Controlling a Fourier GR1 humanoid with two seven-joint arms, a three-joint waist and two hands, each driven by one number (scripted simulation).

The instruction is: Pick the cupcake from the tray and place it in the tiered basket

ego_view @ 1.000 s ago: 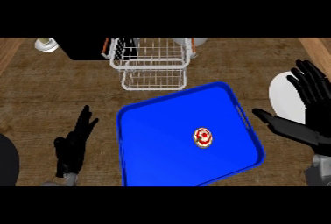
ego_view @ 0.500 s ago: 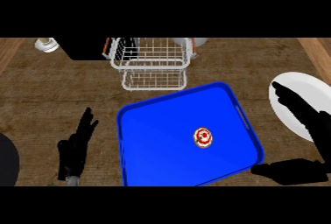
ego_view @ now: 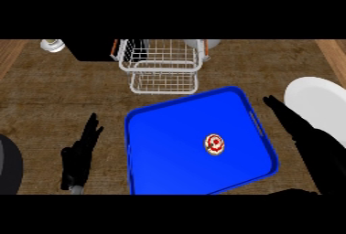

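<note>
status: task at its opening stage. the cupcake [ego_view: 213,144] sits on the floor of the blue tray [ego_view: 165,153], toward the tray's right edge and about midway between its near and far rims, touched by neither hand. the pick is not yet made, so the lift, the carry and the placing in the tiered basket [ego_view: 162,72] are all outstanding.

hands: the left hand [ego_view: 79,151] lies on the counter [ego_view: 54,93] just off the tray's left edge, fingers straight and released, holding nothing. the right hand [ego_view: 299,129] stretches along the outside of the tray's right edge, fingers extended and unclenched, holding nothing; it is apart from the cupcake, with the rim between them.

materials and shapes: the tray is a glossy, rounded-corner rectangle with a raised rim, set at a slant on the counter. the cupcake is small and round, pale at its border with a red-and-white swirled top. the basket is white wire in open mesh, two stepped tiers, standing at the counter's far edge just beyond the tray's far rim. the counter shows a dark, coarse wood grain. a smooth white plate [ego_view: 316,103] lies at the counter's right edge, partly under the right hand.
</note>
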